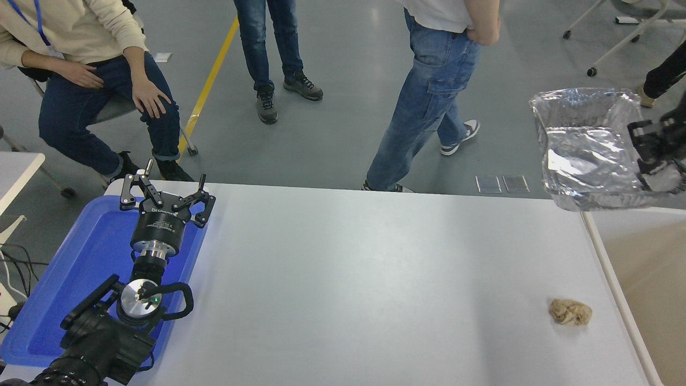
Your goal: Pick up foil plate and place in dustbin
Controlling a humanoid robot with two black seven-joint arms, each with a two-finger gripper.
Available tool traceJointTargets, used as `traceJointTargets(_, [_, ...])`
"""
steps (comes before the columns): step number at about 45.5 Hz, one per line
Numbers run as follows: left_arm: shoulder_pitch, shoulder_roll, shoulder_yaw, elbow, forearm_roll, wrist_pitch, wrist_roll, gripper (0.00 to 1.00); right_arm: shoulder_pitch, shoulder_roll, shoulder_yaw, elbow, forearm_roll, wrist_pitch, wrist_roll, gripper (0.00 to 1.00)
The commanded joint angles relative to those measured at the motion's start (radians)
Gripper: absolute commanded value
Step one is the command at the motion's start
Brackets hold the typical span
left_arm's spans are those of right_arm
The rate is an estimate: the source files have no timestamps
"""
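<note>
- Gripping the foil plate [587,155] by its right rim, our right gripper [655,155] holds it in the air above the far edge of the dustbin [605,252].
- Our left gripper [166,197] rests parked over the blue tray [80,268], fingers spread.

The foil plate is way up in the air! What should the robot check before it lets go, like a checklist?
1. Right tool gripping the foil plate at its right rim: ok.
2. Plate lifted off the white table: ok.
3. Plate over the dustbin: not ok, it looks to hang mostly past the bin's far rim and the table's corner.
4. Room inside the dustbin: ok in the part that shows.
5. Paper ball out of the way: ok, it lies on the table near the bin.
6. Left tool parked over the blue tray: ok.
</note>
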Motion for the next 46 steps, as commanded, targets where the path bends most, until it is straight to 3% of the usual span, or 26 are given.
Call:
traceJointTargets(1, [0.0,0.0,0.0,-0.001,0.0,0.0,0.0,1.0,0.047,-0.136,-0.122,-0.006,-0.063,0.0,0.001,0.0])
traceJointTargets(31, [0.0,0.0,0.0,-0.001,0.001,0.0,0.0,1.0,0.055,-0.43,-0.229,-0.161,-0.196,0.0,0.001,0.0])
traceJointTargets(46, [0.0,0.0,0.0,-0.001,0.001,0.0,0.0,1.0,-0.253,-0.492,-0.044,-0.391,-0.209,0.0,0.001,0.0])
